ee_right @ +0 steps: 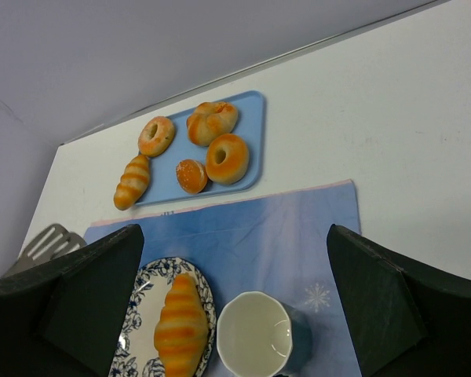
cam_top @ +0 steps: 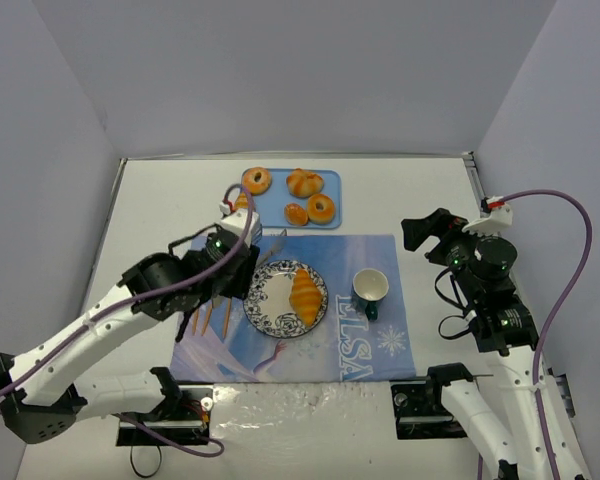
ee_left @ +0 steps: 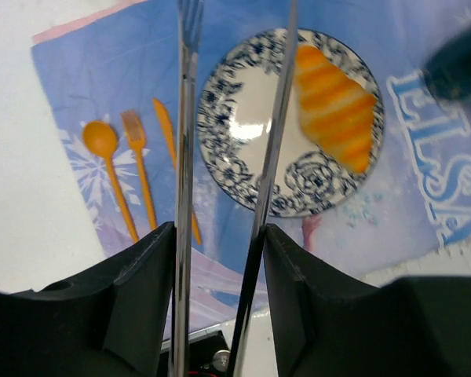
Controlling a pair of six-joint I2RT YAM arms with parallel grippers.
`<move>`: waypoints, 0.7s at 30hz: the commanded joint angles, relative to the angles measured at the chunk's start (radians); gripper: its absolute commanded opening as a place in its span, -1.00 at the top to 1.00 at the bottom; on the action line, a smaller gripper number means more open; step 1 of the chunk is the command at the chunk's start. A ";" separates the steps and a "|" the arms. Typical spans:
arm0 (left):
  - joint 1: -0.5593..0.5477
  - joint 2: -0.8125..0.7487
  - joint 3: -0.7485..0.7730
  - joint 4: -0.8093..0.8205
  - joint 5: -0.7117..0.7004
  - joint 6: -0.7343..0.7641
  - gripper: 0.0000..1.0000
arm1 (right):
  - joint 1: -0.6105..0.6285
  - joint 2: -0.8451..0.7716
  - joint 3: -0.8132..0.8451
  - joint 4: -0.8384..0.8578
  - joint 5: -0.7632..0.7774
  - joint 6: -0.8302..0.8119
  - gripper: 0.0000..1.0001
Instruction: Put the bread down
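Observation:
The bread point(cam_top: 304, 296), a golden-orange ridged croissant, lies on the right half of the blue-patterned plate point(cam_top: 264, 300). It also shows in the left wrist view point(ee_left: 334, 106) and the right wrist view point(ee_right: 180, 326). My left gripper point(cam_top: 232, 262) is shut on metal tongs point(ee_left: 184, 157), which hang empty above the plate's point(ee_left: 235, 118) left part, apart from the bread. The tongs' tip shows in the top view point(cam_top: 277, 243). My right gripper point(cam_top: 425, 232) is open and empty, high at the right, away from the plate point(ee_right: 141, 294).
A blue tray point(cam_top: 332, 196) at the back holds two doughnuts, a small roll, a bun and a slim horn bread point(cam_top: 243, 210). A dark cup point(cam_top: 370, 288) stands right of the plate. Orange spoon, fork and knife point(cam_top: 208, 318) lie left of it on the blue placemat point(cam_top: 370, 345).

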State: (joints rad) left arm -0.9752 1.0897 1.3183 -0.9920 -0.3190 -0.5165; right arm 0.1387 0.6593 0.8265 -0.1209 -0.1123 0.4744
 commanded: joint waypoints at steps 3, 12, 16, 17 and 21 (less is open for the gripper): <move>0.377 0.084 0.133 0.111 0.077 0.149 0.16 | 0.001 0.023 0.020 0.096 -0.014 -0.004 -1.00; 0.767 0.319 0.251 0.259 0.126 0.164 0.16 | -0.001 0.036 0.046 0.096 -0.044 0.001 -1.00; 0.881 0.454 0.292 0.303 0.120 0.155 0.17 | -0.001 0.047 0.057 0.095 -0.065 0.007 -1.00; 0.902 0.489 0.298 0.321 0.124 0.155 0.17 | 0.000 0.051 0.059 0.095 -0.066 0.007 -1.00; 0.974 0.599 0.315 0.374 0.122 0.153 0.17 | -0.001 0.059 0.068 0.092 -0.068 0.003 -1.00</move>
State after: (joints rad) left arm -0.0700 1.6230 1.5718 -0.7270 -0.1864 -0.3710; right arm 0.1390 0.6998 0.8394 -0.1152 -0.1556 0.4749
